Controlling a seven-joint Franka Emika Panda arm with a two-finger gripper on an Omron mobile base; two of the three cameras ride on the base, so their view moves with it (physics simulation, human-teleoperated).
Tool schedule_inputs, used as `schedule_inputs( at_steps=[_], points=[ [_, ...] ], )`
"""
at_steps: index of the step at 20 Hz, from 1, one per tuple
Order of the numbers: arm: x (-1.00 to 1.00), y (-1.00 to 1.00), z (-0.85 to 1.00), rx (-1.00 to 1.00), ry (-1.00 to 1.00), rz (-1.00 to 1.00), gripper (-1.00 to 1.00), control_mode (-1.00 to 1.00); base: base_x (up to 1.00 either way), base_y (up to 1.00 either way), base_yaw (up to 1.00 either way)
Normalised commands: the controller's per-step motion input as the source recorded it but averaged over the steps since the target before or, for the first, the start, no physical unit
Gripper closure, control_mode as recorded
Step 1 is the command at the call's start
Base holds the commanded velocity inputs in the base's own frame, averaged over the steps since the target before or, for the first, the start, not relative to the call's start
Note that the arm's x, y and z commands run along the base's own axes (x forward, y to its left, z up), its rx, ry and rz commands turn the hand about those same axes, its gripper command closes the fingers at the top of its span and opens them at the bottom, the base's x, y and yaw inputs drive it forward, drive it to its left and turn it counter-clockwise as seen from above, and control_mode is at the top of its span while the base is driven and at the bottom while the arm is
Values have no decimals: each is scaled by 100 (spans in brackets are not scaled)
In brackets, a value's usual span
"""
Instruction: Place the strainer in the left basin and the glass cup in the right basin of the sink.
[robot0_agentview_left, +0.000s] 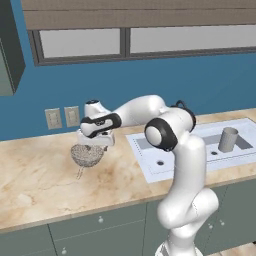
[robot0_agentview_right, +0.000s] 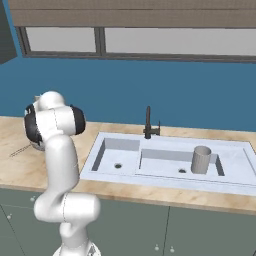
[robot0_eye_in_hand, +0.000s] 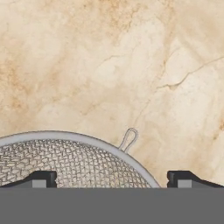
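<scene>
Right under the hand, the gripper (robot0_eye_in_hand: 112, 178) is seen with its two dark fingertips (robot0_eye_in_hand: 43, 178) set wide apart, one over the mesh of the strainer (robot0_agentview_left: 87, 155) and the other clear of the rim over bare stone, so nothing is clamped yet. From the left base view the strainer is found on the counter (robot0_agentview_left: 35, 175) to the left of the sink (robot0_agentview_right: 165, 167), directly beneath the hand, with its thin wire handle pointing toward the counter's front edge. The risk is judged to lie in the grip: if the fingers are closed across the curved rim off-centre, the light bowl could be tipped or squirted out sideways, and the wire mesh gives little flat surface to be held. A carry over the sink's rim could also be spoiled if the handle is caught on it, or the narrower left basin (robot0_agentview_right: 116, 156) could be missed. Farther along, the glass cup (robot0_agentview_right: 201, 160) is seen standing upright in the wider right basin (robot0_agentview_right: 165, 164), so that half looks done. A slim black faucet (robot0_agentview_right: 149, 126) is set at the back of the sink. The counter is beige marbled stone over grey cabinet fronts (robot0_agentview_left: 100, 230); behind it a blue wall (robot0_agentview_right: 150, 85) is fitted with two pale outlets (robot0_agentview_left: 62, 117) and a window (robot0_agentview_left: 125, 42) above.
</scene>
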Motion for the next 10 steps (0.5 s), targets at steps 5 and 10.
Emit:
schedule_inputs(
  at_steps=[5,10],
  points=[
    [-39,-2,34,8,-7,4,-100,-100,0,0,0],
    [-30,-3,15,5,-6,6,-100,-100,0,0,0]
  ],
)
